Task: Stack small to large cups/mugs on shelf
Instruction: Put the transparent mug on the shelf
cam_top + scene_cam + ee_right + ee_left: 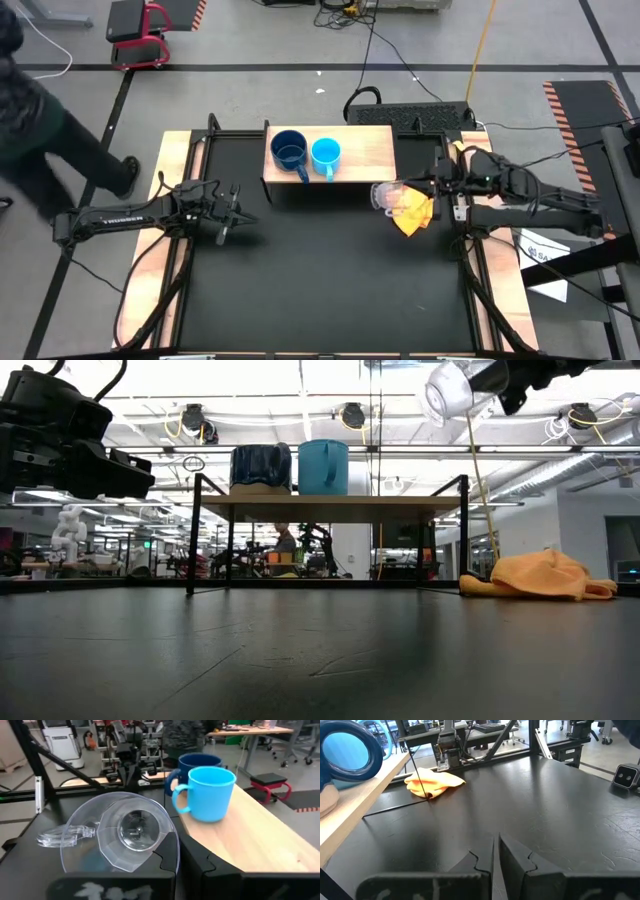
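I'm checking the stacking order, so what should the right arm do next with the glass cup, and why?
Probably carry it left over the shelf and lower it beside the light blue mug. The right gripper holds the clear glass cup lifted above the table, just off the shelf's end, while the navy mug already stands there.

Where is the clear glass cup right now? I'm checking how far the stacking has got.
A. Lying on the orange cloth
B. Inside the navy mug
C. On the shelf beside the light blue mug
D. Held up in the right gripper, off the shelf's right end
D: the right gripper is shut on the clear glass cup, carried in the air above the orange cloth, while only the navy mug and light blue mug stand on the shelf.
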Motion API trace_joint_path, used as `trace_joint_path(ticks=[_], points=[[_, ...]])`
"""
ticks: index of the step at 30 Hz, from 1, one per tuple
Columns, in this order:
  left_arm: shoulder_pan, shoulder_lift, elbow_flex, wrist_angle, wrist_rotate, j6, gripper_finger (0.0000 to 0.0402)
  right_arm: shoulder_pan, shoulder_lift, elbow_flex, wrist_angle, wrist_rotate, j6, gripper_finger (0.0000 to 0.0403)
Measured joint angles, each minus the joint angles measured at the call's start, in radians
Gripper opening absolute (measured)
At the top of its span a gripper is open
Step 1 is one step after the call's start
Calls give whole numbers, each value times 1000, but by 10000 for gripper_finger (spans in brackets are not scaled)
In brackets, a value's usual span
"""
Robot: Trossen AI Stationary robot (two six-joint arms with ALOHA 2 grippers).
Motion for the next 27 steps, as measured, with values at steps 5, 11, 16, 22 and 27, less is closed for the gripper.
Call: trace_joint_path(ticks=[5, 11, 16, 22, 27], points=[[0, 0, 0, 0, 0, 0, 31, -43, 51, 89, -48, -45, -17, 0], [0, 0, 0, -1, 0, 6, 31, -93, 122, 180, -114, -48, -50, 0], [0, 0, 0, -2, 0, 13, 31, -160, 211, 257, -207, -79, -65, 0], [0, 0, 0, -9, 0, 18, 31, -234, 320, 325, -243, -153, -69, 0], [0, 0, 0, -10, 0, 18, 31, -300, 378, 369, -255, -206, -100, 0]])
